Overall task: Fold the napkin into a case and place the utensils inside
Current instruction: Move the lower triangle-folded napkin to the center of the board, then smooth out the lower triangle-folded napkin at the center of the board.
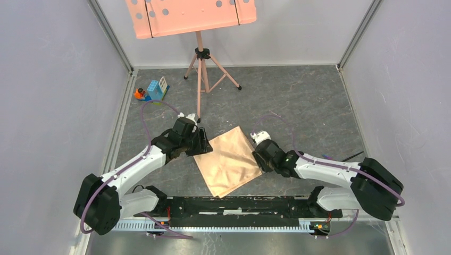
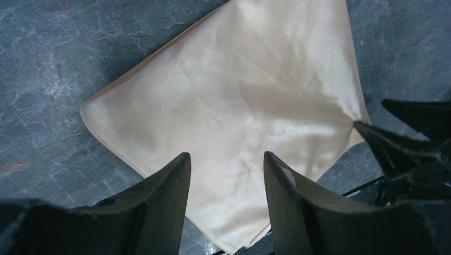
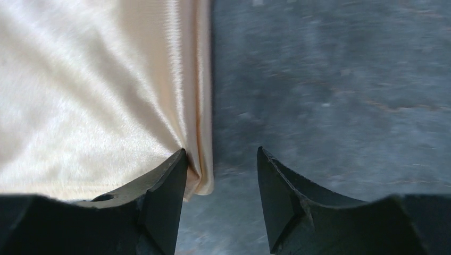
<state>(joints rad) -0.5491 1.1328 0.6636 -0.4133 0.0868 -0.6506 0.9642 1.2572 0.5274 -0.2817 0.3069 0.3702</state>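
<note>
Our left fingers [image 2: 165, 196] stand apart and released, two dark wedge-shaped tips with roughened edges and nothing caught between them. Through their gap we see only the napkin [image 2: 228, 106] lying below. Our right fingers [image 3: 165, 186] are parted as well and grasp nothing. Their wrist view shows one tip resting against the napkin's corner, where the cloth bunches into a small rolled fold, while the other tip hangs over bare desk [image 1: 298, 101].

The left wrist view adds what the right cannot: the right fingers come in from the side as black points, one meeting the napkin's far corner, and fine creases fan out from that spot. It also shows a narrow stitched hem along the cloth's edges. The right wrist view, being closer, gives the satin's fine grain and its bright sheen.

Only the top view gives the whole layout. The napkin lies flat on the desk between the two arms, a four-cornered peach-tan sheet turned like a diamond, with the left fingers at one side corner and the right fingers at the opposite one. The desk is dark grey and veined like stone. Further back stands a slim tripod [image 1: 201, 74] carrying a rigid salmon tray [image 1: 191, 16] with round holes, and near the left wall sit some small coloured toy blocks [image 1: 154, 90]
</note>
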